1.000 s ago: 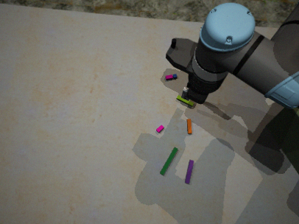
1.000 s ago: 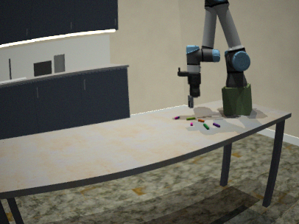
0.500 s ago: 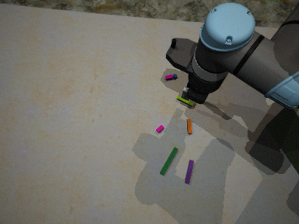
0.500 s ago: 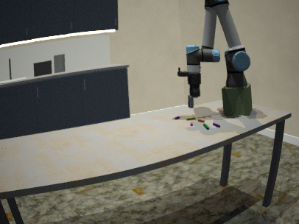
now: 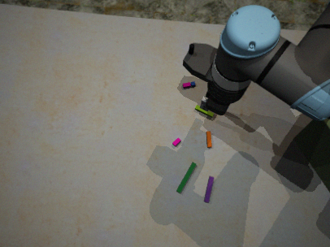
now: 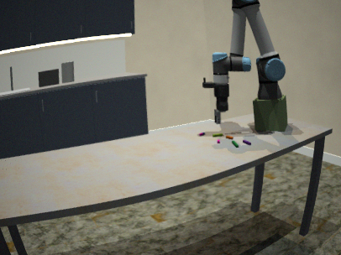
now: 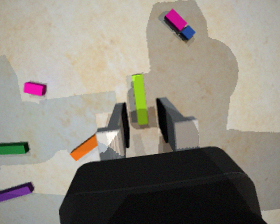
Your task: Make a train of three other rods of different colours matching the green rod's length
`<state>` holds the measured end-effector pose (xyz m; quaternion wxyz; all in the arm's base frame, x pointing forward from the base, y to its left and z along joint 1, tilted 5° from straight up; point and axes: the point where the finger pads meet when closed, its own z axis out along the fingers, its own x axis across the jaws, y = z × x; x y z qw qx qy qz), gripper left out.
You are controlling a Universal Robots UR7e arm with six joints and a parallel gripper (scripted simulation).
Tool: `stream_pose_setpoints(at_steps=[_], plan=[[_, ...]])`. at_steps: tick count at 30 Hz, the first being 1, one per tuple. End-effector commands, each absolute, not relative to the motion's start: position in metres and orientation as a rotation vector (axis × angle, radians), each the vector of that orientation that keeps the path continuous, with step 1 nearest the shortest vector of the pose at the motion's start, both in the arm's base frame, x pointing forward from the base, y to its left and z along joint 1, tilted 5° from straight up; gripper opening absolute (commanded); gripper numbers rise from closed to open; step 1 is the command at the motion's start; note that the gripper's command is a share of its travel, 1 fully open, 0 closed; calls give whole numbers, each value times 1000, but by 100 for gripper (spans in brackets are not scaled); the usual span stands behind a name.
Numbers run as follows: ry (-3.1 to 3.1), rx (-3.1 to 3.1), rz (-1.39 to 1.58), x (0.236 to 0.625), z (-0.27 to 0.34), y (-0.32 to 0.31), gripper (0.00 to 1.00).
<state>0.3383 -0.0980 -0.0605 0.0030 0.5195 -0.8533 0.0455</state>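
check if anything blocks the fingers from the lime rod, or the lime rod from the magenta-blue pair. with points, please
Nothing visible stands between the fingers and the lime rod (image 5: 204,111) (image 6: 217,135) (image 7: 140,100), nor between it and the magenta-blue pair (image 5: 188,84) (image 7: 179,24).

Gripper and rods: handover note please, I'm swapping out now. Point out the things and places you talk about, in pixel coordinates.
Gripper (image 5: 208,106) (image 6: 217,122) (image 7: 142,114): open, holding nothing, over the lime rod (image 5: 204,111) (image 6: 217,135) (image 7: 140,100).
Done: one magenta rod (image 5: 186,85) (image 6: 201,134) (image 7: 175,19) and the blue rod (image 5: 193,84) (image 6: 204,133) (image 7: 188,33) lie end to end.
Left: grip lime, turn it into line, lay it at an end of that pair, release. Magenta, blue and lime match green's length.
Keep out: green (image 5: 186,177) (image 6: 235,143) (image 7: 14,148), purple (image 5: 209,189) (image 6: 247,142) (image 7: 17,192), orange (image 5: 209,139) (image 6: 229,137) (image 7: 84,147), other magenta (image 5: 176,142) (image 6: 218,141) (image 7: 35,89); all lie apart from the pair.
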Motion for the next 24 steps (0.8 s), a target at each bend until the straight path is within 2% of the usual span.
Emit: stream_pose_setpoints(at_steps=[1,24], plan=[[-2676,1629,143,339,-65,-98,54],[-2676,1629,143,340,-94,-101,54]])
